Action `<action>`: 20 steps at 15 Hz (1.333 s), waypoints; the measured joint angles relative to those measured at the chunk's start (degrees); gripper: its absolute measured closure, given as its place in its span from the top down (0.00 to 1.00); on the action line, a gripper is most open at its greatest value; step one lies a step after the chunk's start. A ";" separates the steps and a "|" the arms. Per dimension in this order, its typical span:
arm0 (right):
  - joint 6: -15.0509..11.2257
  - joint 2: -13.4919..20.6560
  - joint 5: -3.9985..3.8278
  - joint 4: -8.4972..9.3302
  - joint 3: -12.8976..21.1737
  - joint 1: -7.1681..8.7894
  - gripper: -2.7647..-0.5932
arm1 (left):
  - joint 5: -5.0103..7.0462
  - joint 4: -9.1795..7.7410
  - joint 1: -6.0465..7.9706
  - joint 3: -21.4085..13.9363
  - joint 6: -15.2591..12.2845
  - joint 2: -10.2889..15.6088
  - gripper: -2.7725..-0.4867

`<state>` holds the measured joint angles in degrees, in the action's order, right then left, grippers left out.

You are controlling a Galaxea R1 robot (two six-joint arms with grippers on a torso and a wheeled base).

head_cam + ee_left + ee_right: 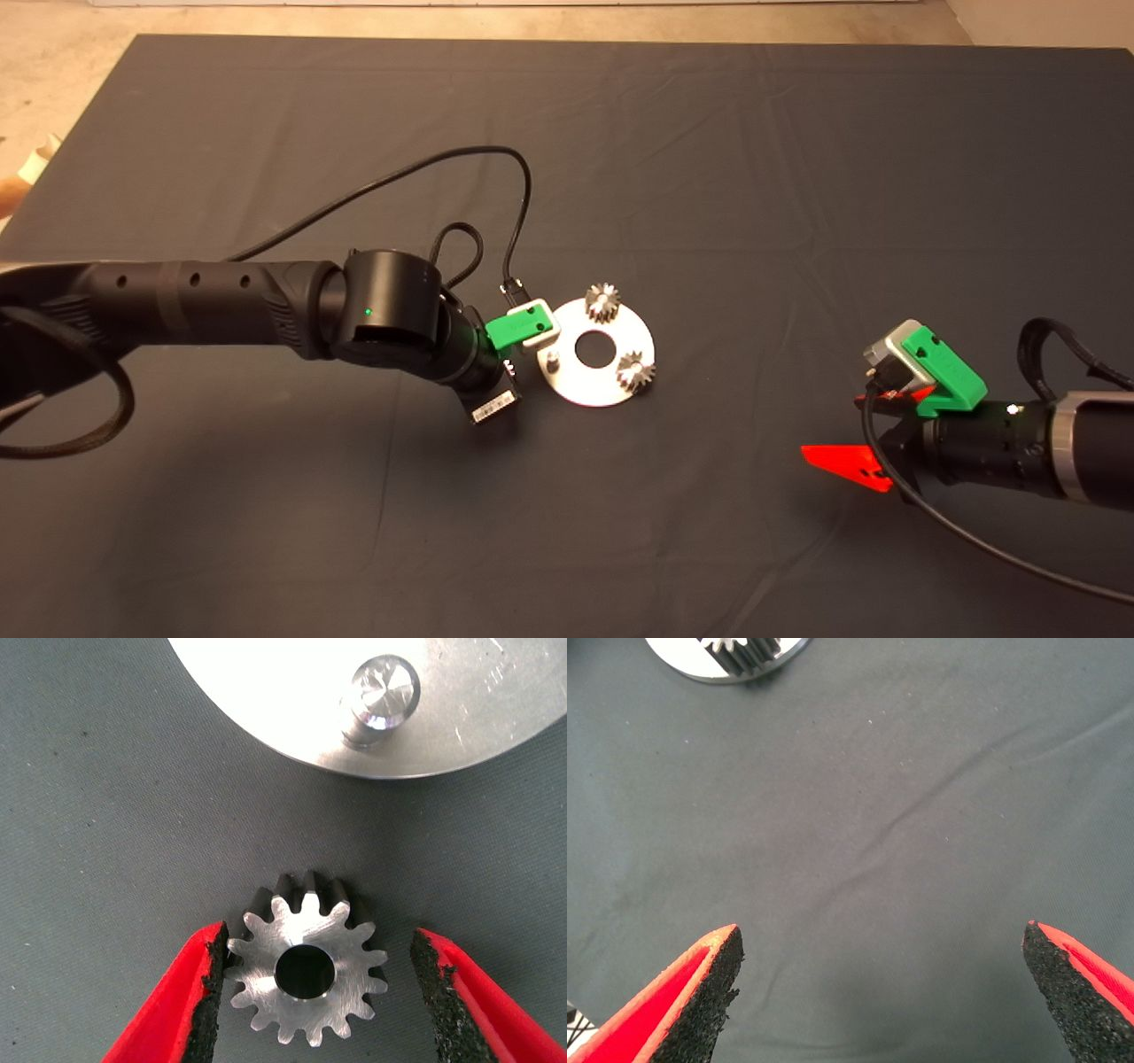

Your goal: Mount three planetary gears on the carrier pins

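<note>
The silver carrier disc (595, 390) lies mid-mat. Two planetary gears (602, 303) (635, 370) sit on its carrier pins, and one pin (551, 361) stands bare at the disc's left rim. My left gripper (530, 341) hovers at that rim. In the left wrist view it (321, 941) is open around a third gear (307, 970) lying flat on the mat just off the disc (496, 709), near the bare pin (381, 698). One pad (211, 983) touches the teeth; the other stands apart. My right gripper (866, 432) waits open at the right, holding nothing.
A black cable (496, 159) loops over the mat behind the left arm. The right wrist view shows bare mat (886, 815) with the disc's edge (700, 669) and a gear (744, 649) at the far side.
</note>
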<state>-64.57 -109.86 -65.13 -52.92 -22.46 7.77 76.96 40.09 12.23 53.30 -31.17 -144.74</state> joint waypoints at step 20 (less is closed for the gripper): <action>0.00 0.02 0.04 -0.02 0.33 0.02 0.81 | 0.07 -0.07 -0.35 -1.14 -0.05 0.26 0.20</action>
<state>-64.57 -109.84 -65.10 -52.94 -22.13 7.79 77.03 40.02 11.88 52.16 -31.22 -144.48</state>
